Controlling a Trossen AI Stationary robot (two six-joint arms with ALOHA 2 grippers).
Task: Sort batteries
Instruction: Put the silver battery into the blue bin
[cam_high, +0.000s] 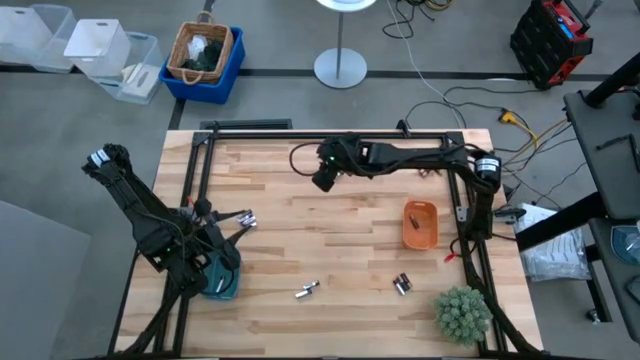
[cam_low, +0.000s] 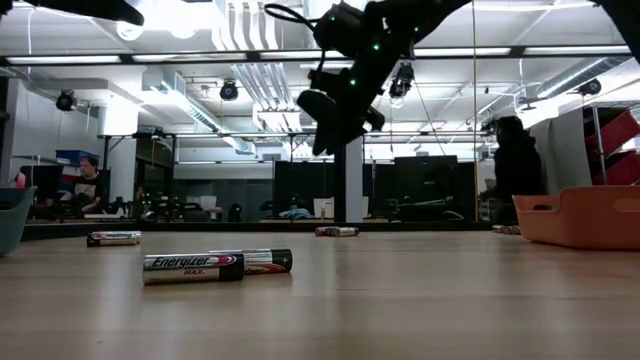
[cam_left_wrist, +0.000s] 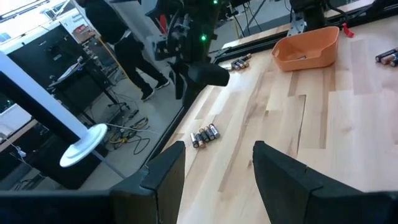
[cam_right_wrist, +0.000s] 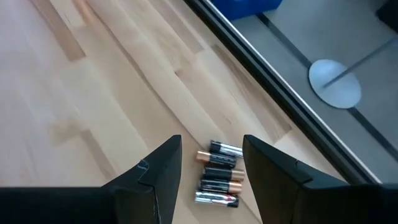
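Observation:
A cluster of several batteries (cam_right_wrist: 219, 175) lies side by side on the wooden table near its far edge, also seen in the left wrist view (cam_left_wrist: 205, 135). My right gripper (cam_right_wrist: 211, 165) hangs open above this cluster, well clear of the table (cam_low: 335, 110), with its fingers showing on either side of it. Other batteries lie near the front (cam_high: 306, 290) (cam_high: 402, 284) and by the far rail (cam_left_wrist: 239, 62). My left gripper (cam_high: 243, 220) is open and empty at the table's left, beside the teal tray (cam_high: 222, 285). The orange tray (cam_high: 420, 225) stands at the right.
A black frame rail (cam_high: 330, 133) runs along the far edge and down both sides. A green plant (cam_high: 462, 315) stands at the front right corner. Bare wood lies between the trays. People stand in the room beyond (cam_low: 515, 165).

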